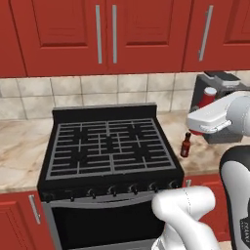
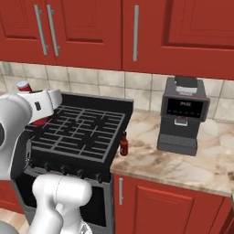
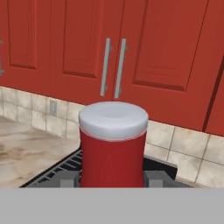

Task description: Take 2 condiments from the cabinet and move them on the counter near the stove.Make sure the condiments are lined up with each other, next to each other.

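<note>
Item: red bottle [image 3: 113, 146], pale cap, clamped upright in the pincer [image 3: 113, 178] in front of the stove [image 1: 110, 146]. Beyond it, the dark brown bottle [image 1: 185, 145] stands on the worktop [image 2: 183, 164] just beside the stove. Handling advice: carry level, set down upright right beside that bottle without nudging it.
</note>
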Controlling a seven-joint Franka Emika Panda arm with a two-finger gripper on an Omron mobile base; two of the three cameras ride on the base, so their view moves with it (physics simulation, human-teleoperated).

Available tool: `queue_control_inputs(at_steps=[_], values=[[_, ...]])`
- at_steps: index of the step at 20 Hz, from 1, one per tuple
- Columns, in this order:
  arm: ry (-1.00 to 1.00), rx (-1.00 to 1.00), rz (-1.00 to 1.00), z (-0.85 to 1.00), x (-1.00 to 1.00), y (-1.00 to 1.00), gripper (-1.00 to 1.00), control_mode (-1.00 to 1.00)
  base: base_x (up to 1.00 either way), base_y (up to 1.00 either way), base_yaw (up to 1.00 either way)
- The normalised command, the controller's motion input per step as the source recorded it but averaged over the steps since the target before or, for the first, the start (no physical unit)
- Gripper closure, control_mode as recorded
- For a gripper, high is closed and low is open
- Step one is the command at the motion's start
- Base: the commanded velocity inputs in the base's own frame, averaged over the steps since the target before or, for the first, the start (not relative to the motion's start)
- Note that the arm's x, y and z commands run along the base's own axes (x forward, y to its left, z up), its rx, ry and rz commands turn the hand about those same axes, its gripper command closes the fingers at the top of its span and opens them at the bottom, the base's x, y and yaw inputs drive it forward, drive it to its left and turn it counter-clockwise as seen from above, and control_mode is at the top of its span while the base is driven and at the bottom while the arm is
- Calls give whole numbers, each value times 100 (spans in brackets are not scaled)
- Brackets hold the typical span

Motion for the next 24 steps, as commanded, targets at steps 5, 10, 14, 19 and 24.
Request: queue_control_inputs(at_steps=[5,10,14,19,24], values=[[0,0,0,0,0,0,100,100,46,3,0],[0,0,0,0,0,0,100,100,45,2,0],[0,0,0,0,0,0,100,100,44,2,0],[0,0,0,0,0,0,100,100,46,1,0],[0,0,0,0,0,0,100,100,41,0,0]])
